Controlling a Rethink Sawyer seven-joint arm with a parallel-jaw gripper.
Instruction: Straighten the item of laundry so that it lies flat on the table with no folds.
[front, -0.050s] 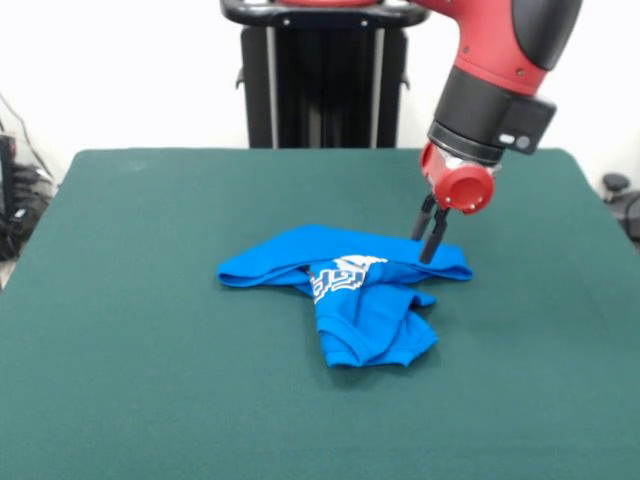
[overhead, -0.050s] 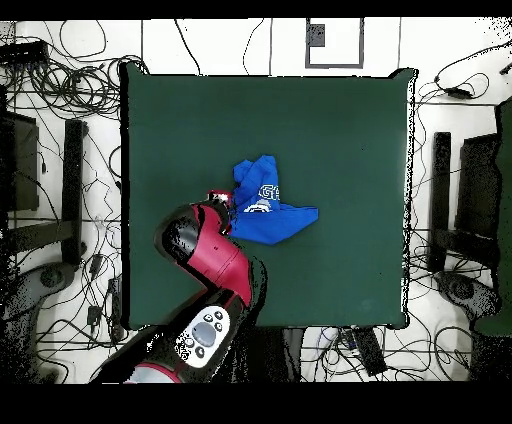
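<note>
Front view: the blue garment (front, -0.050s: 350, 290) is seen crumpled near the middle of the green table (front, -0.050s: 130, 330), white lettering partly folded under; the gripper (front, -0.050s: 431, 232) is lowered to its right-hand edge, the two dark fingers held wide open, touching the cloth; a grip on the fabric cannot be told. Overhead view: the garment (overhead, -0.050s: 268, 212) is bunched beside the red arm (overhead, -0.050s: 215, 255); the gripper is hidden.

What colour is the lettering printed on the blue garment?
White, on the bright blue garment; the front view shows the lettering best.
</note>
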